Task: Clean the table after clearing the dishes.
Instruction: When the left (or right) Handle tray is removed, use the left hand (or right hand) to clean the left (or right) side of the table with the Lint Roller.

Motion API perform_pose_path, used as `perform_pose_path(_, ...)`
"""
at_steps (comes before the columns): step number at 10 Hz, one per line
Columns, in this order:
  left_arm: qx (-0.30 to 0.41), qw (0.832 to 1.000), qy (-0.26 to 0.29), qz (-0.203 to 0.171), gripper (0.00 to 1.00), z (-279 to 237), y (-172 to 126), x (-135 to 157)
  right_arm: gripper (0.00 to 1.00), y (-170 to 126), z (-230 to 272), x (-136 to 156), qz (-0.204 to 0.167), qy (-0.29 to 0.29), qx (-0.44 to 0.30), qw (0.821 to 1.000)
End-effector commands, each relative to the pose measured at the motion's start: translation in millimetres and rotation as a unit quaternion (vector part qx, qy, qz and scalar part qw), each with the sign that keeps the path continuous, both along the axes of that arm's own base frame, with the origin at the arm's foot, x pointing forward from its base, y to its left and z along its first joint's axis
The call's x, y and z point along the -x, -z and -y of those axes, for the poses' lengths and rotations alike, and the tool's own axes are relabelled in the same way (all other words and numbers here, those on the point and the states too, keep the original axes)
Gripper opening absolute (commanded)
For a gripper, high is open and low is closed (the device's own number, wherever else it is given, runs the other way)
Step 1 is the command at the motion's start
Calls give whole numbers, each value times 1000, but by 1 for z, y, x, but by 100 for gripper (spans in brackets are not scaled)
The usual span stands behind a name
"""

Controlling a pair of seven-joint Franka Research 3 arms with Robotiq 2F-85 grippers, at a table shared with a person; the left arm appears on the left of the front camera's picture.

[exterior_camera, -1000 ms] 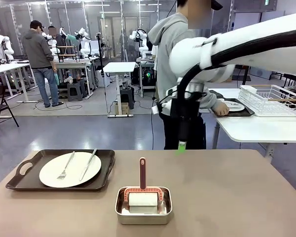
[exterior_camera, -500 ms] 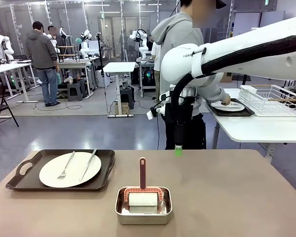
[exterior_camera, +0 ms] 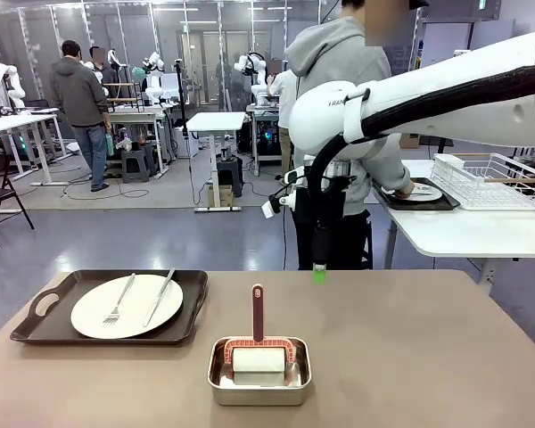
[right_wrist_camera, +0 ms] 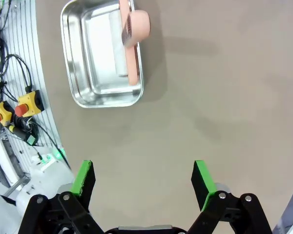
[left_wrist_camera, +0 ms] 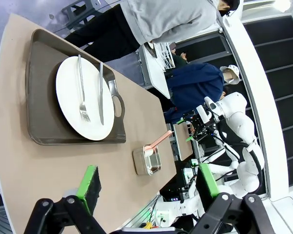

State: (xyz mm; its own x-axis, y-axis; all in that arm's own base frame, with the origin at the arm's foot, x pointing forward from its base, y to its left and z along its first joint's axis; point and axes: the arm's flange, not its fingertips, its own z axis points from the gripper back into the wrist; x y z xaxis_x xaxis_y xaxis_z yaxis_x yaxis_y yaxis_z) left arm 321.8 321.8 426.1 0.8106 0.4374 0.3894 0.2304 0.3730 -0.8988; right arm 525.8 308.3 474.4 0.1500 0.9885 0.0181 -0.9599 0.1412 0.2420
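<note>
Table (exterior_camera: 410,357), matte tan-brown and rectangular, fills the front view's foreground. Left of the right gripper (exterior_camera: 319,266), which hangs at the far edge, a dark brown handled tray (exterior_camera: 36,308) carries a round white plate (exterior_camera: 94,314) with a steel fork (exterior_camera: 120,299) and knife (exterior_camera: 160,297). Nearer than those jaws sits a square, shiny steel pan (exterior_camera: 216,382) holding a white block (exterior_camera: 259,360) with a salmon-pink handle (exterior_camera: 258,312). Beyond them a person (exterior_camera: 339,62) in a grey hoodie has a hand at a second plate (exterior_camera: 425,191) on a white side table (exterior_camera: 464,236). Dark lettering on the white arm (exterior_camera: 446,85) is too small to read. From the left wrist, the left gripper (left_wrist_camera: 146,183) has its jaws spread wide, with the tray, plate and cutlery well beyond its left pad and the pan just beyond the gap. From the right wrist, the right gripper's jaws stand wide apart over bare tabletop, the pan beyond the left pad.
</note>
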Motion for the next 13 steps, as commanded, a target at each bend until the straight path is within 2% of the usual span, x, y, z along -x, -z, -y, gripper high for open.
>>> perform_pose_path(1,0,1000,1,4,100,-1,-1,2,100,25,-23,-4,16,-46,-33,998)
perform_pose_path(3,0,1000,1,4,100,-1,-1,2,100,38,-46,0,16,-79,-28,996)
perform_pose_path(7,0,1000,1,4,100,-1,-1,2,100,67,-83,-16,-25,-97,-23,995)
perform_pose_path(13,0,1000,1,4,100,-1,-1,2,100,68,-115,-10,-36,-95,-7,995)
